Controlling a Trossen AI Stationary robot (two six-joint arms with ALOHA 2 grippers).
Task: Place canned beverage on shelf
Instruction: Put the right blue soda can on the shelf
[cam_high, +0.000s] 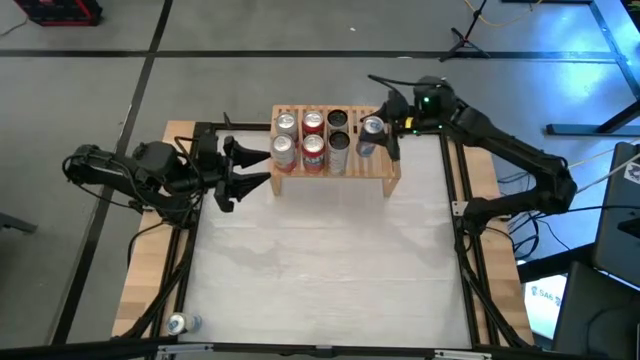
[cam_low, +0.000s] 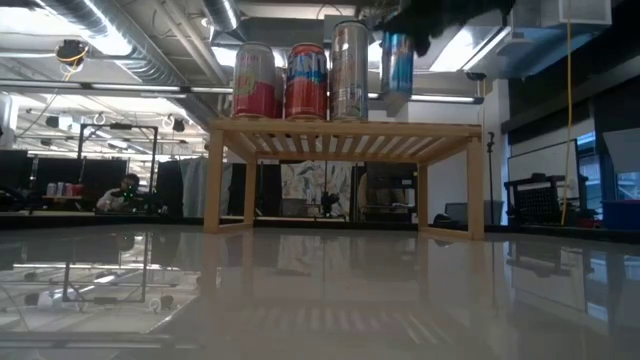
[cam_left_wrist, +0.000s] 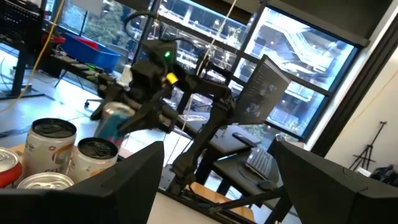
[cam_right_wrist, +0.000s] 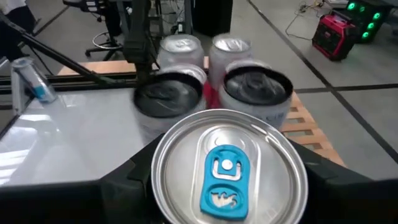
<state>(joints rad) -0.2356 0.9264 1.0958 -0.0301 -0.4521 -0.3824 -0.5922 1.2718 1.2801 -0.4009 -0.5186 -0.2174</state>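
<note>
Hovering upright above the shelf (cam_high: 335, 150) near the worktop's far edge, the blue-tabbed can (cam_right_wrist: 227, 171) sits clasped in the right gripper (cam_high: 378, 133), beside the standing cans (cam_high: 312, 140), while the left gripper (cam_high: 228, 172) waits open.

six cans (cam_high: 312, 140) on shelf (cam_high: 385, 170), seventh can (cam_high: 371, 133) in right tool (cam_high: 378, 135) beside them

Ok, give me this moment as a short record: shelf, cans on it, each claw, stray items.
shelf: light-wood slatted rack at the table's far edge
cans on shelf: six, in two rows
right claw: shut on blue-tabbed can, at the shelf's right end
can seated: cannot tell
left claw: open, empty, beside the shelf's left end
stray: one can standing at the table's near left corner
</note>
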